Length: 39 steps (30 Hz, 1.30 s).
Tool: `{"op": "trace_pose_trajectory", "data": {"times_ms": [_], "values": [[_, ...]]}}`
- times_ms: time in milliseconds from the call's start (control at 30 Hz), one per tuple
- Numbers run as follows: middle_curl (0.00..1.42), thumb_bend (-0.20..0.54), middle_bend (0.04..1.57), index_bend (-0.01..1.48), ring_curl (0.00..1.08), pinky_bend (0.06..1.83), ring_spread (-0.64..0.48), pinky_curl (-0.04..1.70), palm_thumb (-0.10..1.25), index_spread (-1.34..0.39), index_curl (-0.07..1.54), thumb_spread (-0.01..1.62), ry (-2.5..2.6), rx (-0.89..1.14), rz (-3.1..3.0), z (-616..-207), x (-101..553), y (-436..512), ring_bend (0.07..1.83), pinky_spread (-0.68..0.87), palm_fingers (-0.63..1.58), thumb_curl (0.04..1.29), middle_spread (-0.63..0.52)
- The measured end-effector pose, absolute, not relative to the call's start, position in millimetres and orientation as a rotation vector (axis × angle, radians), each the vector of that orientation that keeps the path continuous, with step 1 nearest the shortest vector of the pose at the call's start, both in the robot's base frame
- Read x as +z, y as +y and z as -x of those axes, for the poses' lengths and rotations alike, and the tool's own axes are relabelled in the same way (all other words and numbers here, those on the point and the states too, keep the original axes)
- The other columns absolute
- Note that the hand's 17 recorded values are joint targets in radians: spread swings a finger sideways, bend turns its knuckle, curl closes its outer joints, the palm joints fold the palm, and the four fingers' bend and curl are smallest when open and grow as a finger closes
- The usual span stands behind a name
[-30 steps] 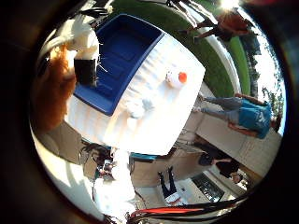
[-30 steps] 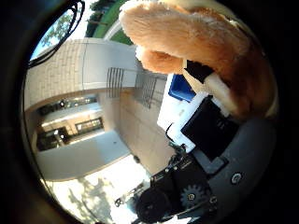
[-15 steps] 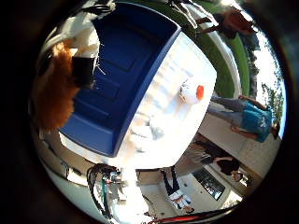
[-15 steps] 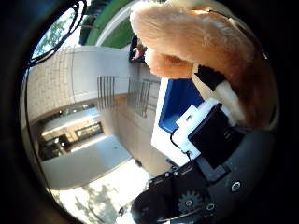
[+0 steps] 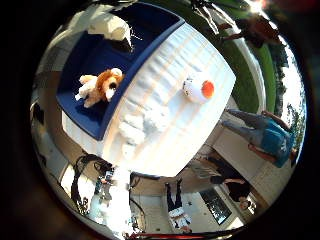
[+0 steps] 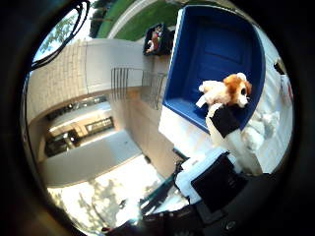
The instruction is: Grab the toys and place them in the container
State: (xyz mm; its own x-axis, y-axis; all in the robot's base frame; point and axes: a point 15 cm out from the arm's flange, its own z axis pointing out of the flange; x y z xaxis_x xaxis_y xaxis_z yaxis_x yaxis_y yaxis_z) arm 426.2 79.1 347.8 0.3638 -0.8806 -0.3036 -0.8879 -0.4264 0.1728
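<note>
A tan and white plush dog (image 5: 100, 86) lies on the floor of the blue container (image 5: 150, 30), which stands on a white-covered table (image 5: 190, 135). The right thumb side palm view also shows the dog (image 6: 224, 91) inside the container (image 6: 221, 44). My hand (image 6: 219, 167) is above the container and close to the dog, with its fingers (image 5: 115, 28) relaxed and holding nothing. A white and orange toy (image 5: 196, 89) and a white fluffy toy (image 5: 143, 122) lie on the table beside the container.
The table stands outdoors, with green grass (image 5: 245, 60) beyond its far edge. A pale building with a stair rail (image 6: 128, 84) stands on one side. The container takes up about half of the tabletop.
The plush dog was held against my palm; it now lies in the blue container, let go. My hand has come nearer, so the container and table look larger.
</note>
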Motion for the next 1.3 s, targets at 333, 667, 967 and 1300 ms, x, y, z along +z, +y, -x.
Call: {"op": "trace_pose_trajectory", "data": {"times_ms": [333,667,967,1300], "values": [[0.32,-0.025,0.17,0.17,0.32,0.64,0.28,0.37,0.82,-0.39,0.29,1.14,1.877,0.522,2.586,-414.6,271.2,-24.1,0.43,0.46,-0.03,0.48,0.06],[0.31,-0.021,0.17,0.18,0.32,0.56,0.26,0.32,0.84,-0.32,0.29,1.13,1.86,0.467,2.787,-401.5,181.0,-36.0,0.39,0.44,0.0,0.48,0.05],[0.32,-0.02,0.22,0.27,0.3,0.45,0.23,0.26,0.89,-0.23,0.32,1.11,1.804,0.512,2.879,-400.1,145.3,-25.7,0.38,0.41,0.3,0.49,0.0],[0.64,-0.023,0.86,0.14,0.61,0.63,0.07,0.33,0.92,-0.46,0.26,1.09,1.828,0.459,2.885,-383.8,170.1,-44.6,1.15,0.37,1.01,0.49,-0.15]]}}
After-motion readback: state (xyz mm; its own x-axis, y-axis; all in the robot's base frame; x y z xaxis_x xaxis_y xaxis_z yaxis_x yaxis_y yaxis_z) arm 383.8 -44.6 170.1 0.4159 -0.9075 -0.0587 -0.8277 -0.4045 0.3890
